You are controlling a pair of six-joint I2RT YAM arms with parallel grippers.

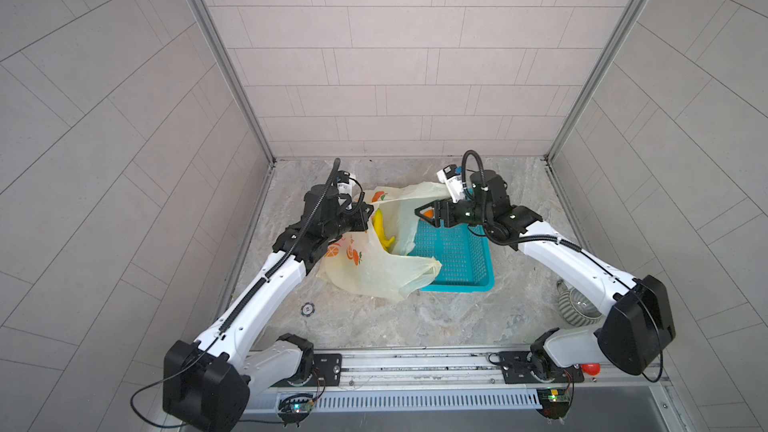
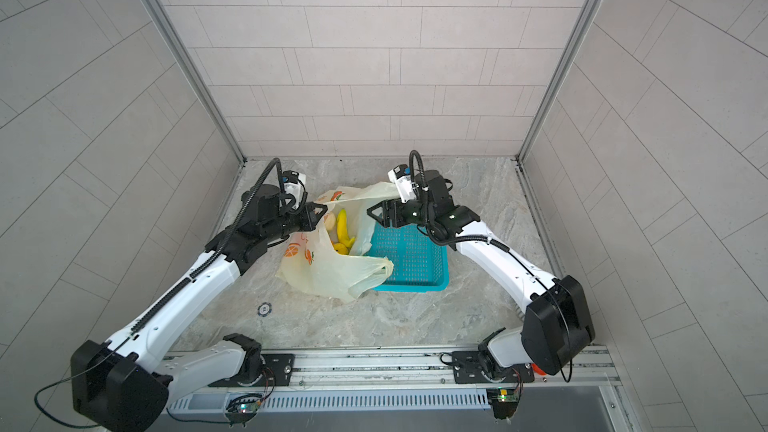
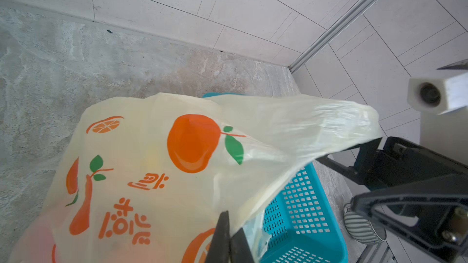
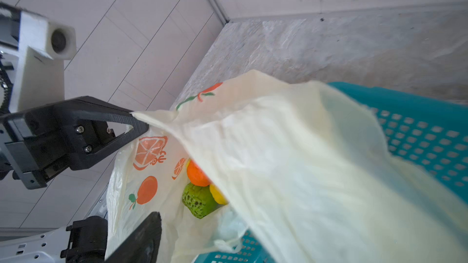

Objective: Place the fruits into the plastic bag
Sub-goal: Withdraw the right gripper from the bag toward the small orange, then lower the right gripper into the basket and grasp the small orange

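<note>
1. At the left of both top views, our left hand [image 2: 322, 209] is clamped shut on the rim of the plastic bag [image 1: 374, 272], holding its mouth up. The film is thin and slick, so we judge that a sharp tug could slip it free and let the mouth collapse.
2. Inside the bag lie the fruits: a yellow banana [image 1: 380, 228], a pale beige one [image 2: 329, 223] and (seen from the right wrist view) an orange one [image 4: 197, 173] beside a green one [image 4: 200, 202]. The bag slumps on the surface [image 1: 415, 317], with one side draped into the teal basket [image 1: 461, 255]. If the mouth tips down, the round fruits could roll out.
3. Our right hand [image 1: 419, 214] stands wide open with nothing that we can see between its fingers. A loose flap of the bag lies against one finger, so pulling away could snag the film and drag the bag over.
4. What shows of the basket is bare, but the corner under the bag is hidden, and a fruit could sit there unnoticed.
</note>
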